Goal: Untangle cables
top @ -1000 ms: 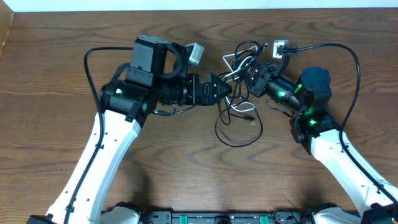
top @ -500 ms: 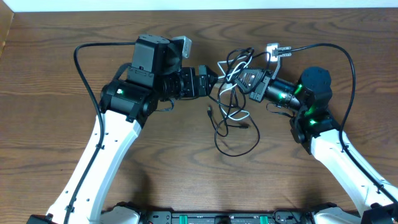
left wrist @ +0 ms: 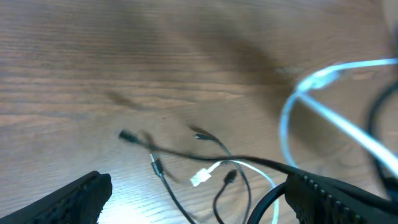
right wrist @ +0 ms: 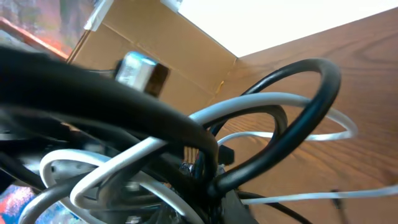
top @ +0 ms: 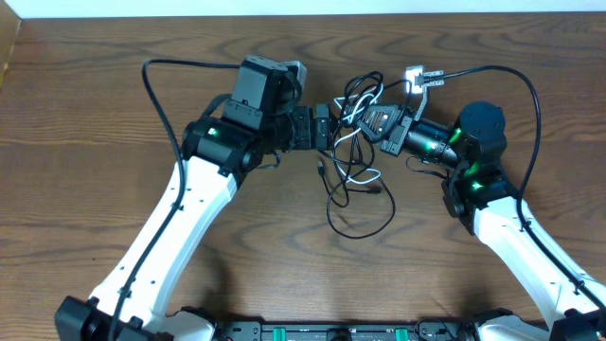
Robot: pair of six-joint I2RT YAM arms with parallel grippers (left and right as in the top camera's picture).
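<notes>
cables [top: 352, 156]: tangle bunched at the tip of the right pincer [top: 372, 120]. Long axis runs from the raised loops at that tip down to a slack black loop [top: 363, 235] hanging above the tabletop [top: 95, 114], robot side of both pincers. white cable [top: 350, 112] is woven through the top. right pincer is clenched on the bundle, its fingers buried in loops. left pincer [top: 327, 127] is released, fingers [left wrist: 81, 199] wide apart, just beside the tangle. plug ends [left wrist: 127, 135] lie ahead of it.

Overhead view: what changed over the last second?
The left gripper pulled back from the cables, leftward and toward the far edge, then its arm swung right behind it. The right gripper edged left into the tangle, and the loose loop shifted slightly. Table unchanged.
</notes>
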